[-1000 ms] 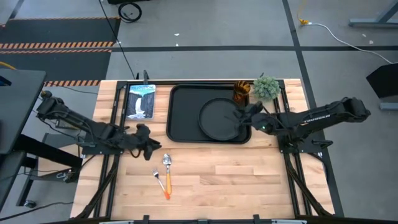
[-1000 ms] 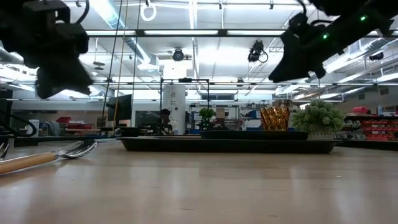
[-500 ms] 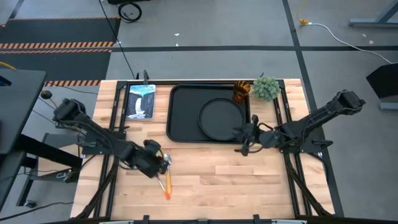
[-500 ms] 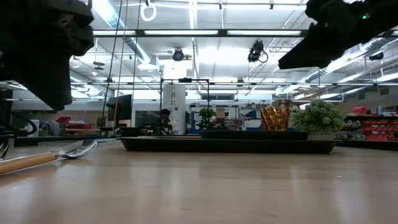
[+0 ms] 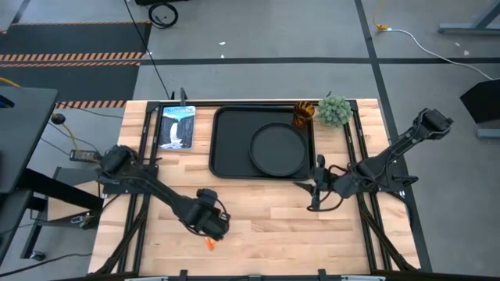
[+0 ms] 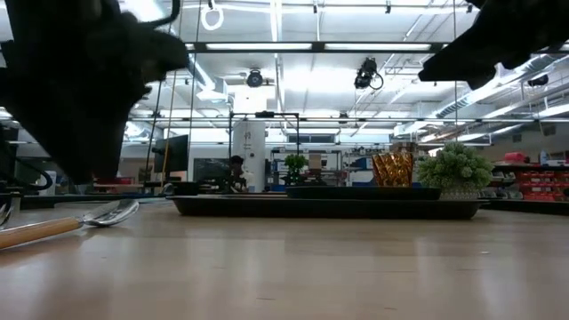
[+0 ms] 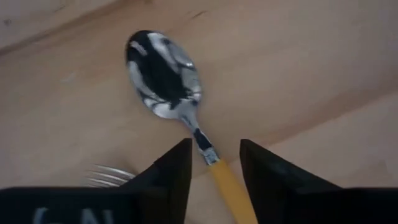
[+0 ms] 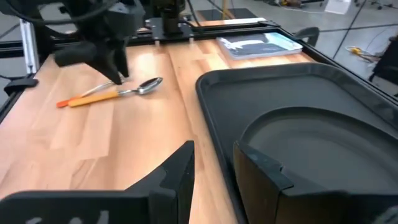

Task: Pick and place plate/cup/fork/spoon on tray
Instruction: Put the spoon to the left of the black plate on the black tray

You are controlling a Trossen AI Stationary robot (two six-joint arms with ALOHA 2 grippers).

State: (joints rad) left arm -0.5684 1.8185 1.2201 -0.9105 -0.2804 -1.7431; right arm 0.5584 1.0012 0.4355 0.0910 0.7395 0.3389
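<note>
The spoon and the fork lie side by side on the wooden table near its front edge; only an orange handle tip shows in the high view. My left gripper hovers just over them, open, with its fingers on either side of the spoon's neck. The plate lies in the right half of the tray. The cup stands at the tray's far right corner. My right gripper is open and empty, off the tray's near right corner.
A green potted plant stands at the far right, beside the cup. A blue-white picture card lies left of the tray. Bare wood lies between the two grippers, in front of the tray.
My left gripper has moved toward the table's near edge and to the right, coming down over the spoon and fork. My right gripper has drawn back from over the plate's right rim toward the near edge, off the tray. The plate has stayed in the tray.
</note>
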